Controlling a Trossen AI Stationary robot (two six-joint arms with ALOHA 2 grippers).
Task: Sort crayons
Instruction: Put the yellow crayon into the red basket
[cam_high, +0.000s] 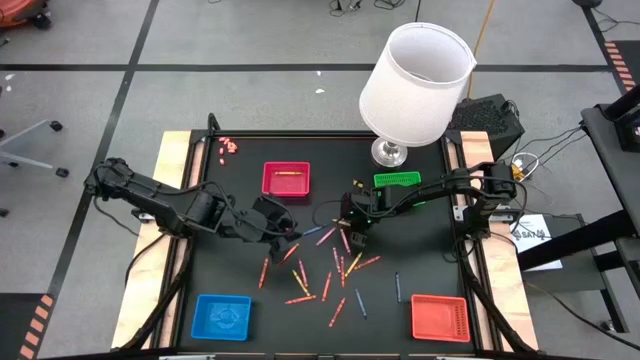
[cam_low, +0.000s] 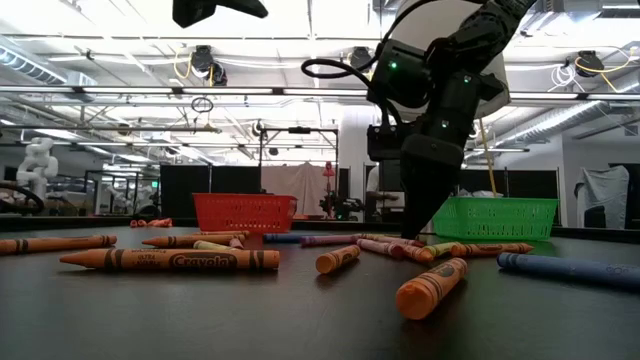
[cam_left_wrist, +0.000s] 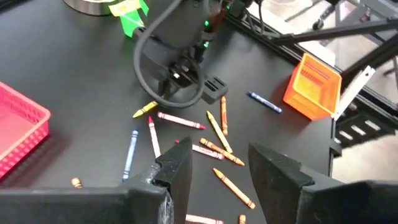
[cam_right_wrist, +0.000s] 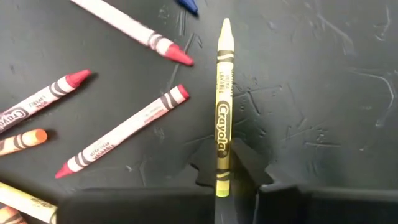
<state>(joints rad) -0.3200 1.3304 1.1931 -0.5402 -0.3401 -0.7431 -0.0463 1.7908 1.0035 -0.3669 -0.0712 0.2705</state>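
1. From above, we see crayons (cam_high: 325, 272) scattered mid-frame; the pink tray (cam_high: 286, 178) holds one, the blue tray (cam_high: 221, 316) something unclear.
2. At table level, the right gripper (cam_low: 424, 222) touches down among them.
3. The left gripper (cam_left_wrist: 217, 168) hovers, fingers parted, empty.
4. The right fingers pinch a yellow crayon (cam_right_wrist: 223, 106).

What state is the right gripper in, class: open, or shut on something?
Shut on the yellow crayon: in the right wrist view, the right gripper has its fingers pinched against that crayon's lower end, on the table.
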